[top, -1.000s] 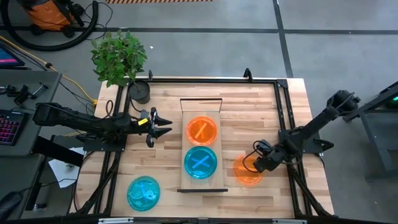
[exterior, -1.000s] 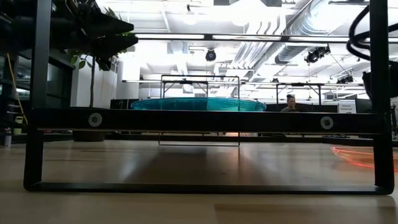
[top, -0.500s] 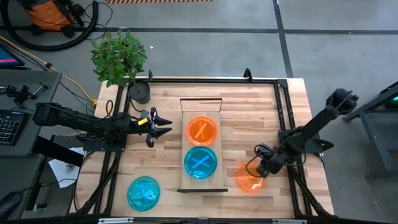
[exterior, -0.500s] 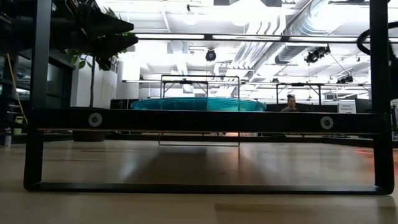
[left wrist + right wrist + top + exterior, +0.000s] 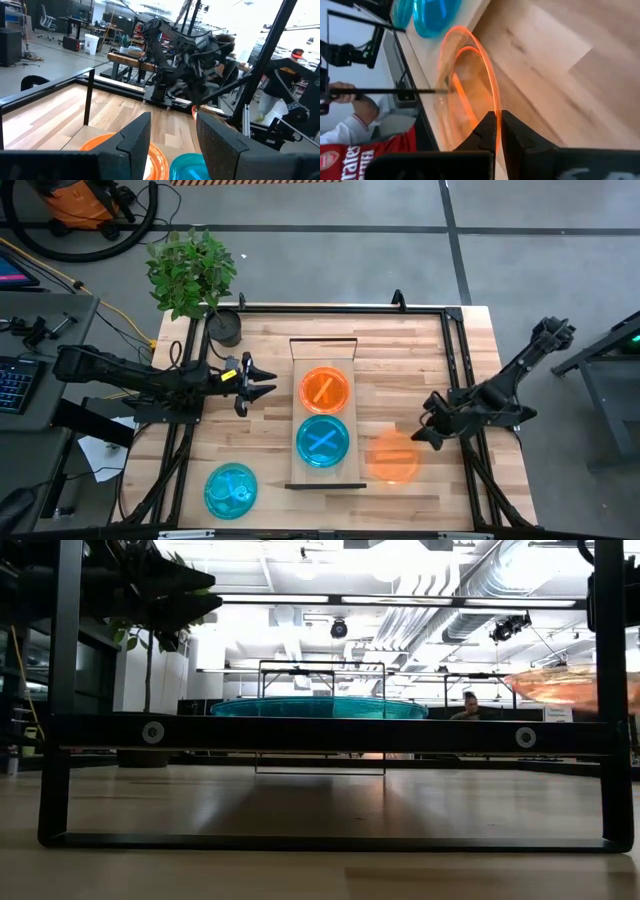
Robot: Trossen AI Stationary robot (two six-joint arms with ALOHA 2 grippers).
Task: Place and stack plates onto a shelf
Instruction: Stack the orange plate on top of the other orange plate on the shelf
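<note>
Right end effector [image 5: 498,131] is pinching the orange plate [image 5: 470,85] by its rim, a grip the high view blurs; left end effector [image 5: 262,378] is sitting spread over the tabletop [image 5: 400,360].

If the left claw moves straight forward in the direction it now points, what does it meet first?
Probably the orange plate on the shelf. The open left claw points across the table at that plate, but it seems to hover higher, so it might pass above it; height is unclear.
</note>
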